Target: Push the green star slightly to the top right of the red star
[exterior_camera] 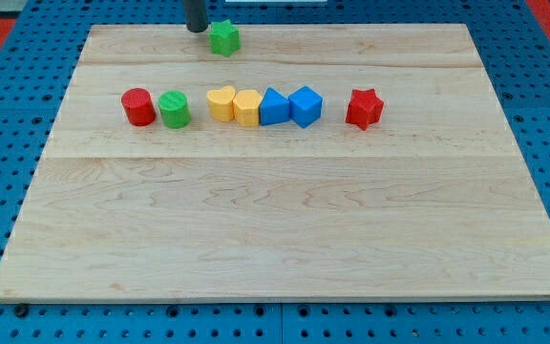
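The green star (223, 37) lies near the top edge of the wooden board, left of centre. My tip (197, 30) stands just to the star's left, close to it or touching it; the rod enters from the view's top. The red star (364, 108) lies far to the lower right of the green star, at the right end of a row of blocks.
A row of blocks crosses the board's upper middle: a red cylinder (138, 106), a green cylinder (174, 110), a yellow heart (221, 102), a yellow block (246, 107), a blue block (273, 106) and a blue cube (306, 105). The board (285, 239) rests on a blue pegboard.
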{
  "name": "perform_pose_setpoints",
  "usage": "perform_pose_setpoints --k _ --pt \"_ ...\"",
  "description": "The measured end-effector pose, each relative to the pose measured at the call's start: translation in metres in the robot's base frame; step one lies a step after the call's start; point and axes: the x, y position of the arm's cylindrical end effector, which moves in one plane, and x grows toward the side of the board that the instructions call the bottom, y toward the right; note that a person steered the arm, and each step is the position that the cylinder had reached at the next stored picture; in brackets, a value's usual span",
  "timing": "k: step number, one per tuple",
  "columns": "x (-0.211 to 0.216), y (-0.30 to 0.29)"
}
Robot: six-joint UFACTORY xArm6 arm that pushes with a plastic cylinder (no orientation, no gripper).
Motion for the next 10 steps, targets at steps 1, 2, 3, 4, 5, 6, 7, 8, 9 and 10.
perform_pose_setpoints --k 1,2,3,4,5,6,7,8,9,10 --pt "0.03 0.078" --pt "0.04 0.101" --pt "0.012 0.043" --pt "0.048 0.055" --pt "0.058 0.116" --pt "0.049 0.122" --pt "0.034 0.06" --pt "0.072 0.066" --pt "0.092 0.117" --pt "0.095 0.234"
